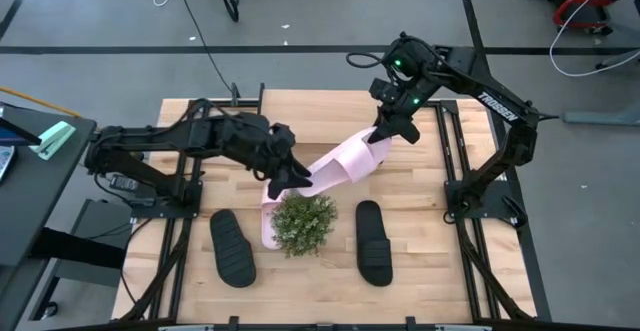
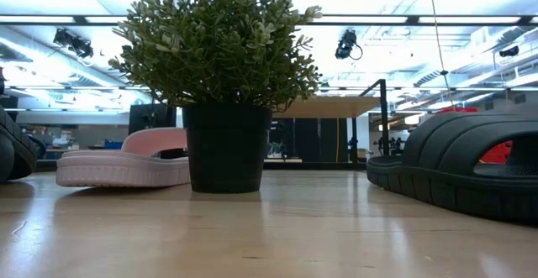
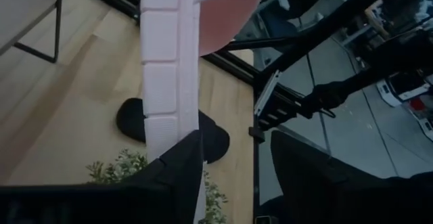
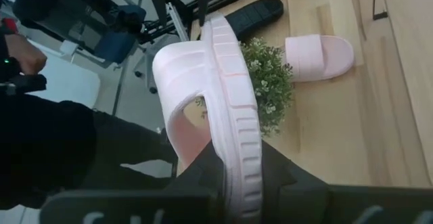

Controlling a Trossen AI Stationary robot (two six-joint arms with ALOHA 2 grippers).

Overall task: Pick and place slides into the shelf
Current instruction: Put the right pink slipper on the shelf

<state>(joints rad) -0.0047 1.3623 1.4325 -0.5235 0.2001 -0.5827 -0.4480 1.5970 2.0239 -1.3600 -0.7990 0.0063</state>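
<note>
I see the right jaws (image 1: 384,131) clamped on one end of a pink slide (image 1: 341,163) held mid-frame above the surface (image 1: 440,271), the left jaws (image 1: 297,177) parted at its other end, a second pink slide (image 2: 126,165) beside the plant (image 1: 303,223), black slides (image 1: 232,248) flanking it.

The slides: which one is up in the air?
The pink slide held between both end effectors, left and right. The other pink slide and both black ones lie on the table.

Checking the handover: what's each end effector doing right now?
Left end effector: open beside the lifted pink slide.
Right end effector: shut on that slide.
</note>
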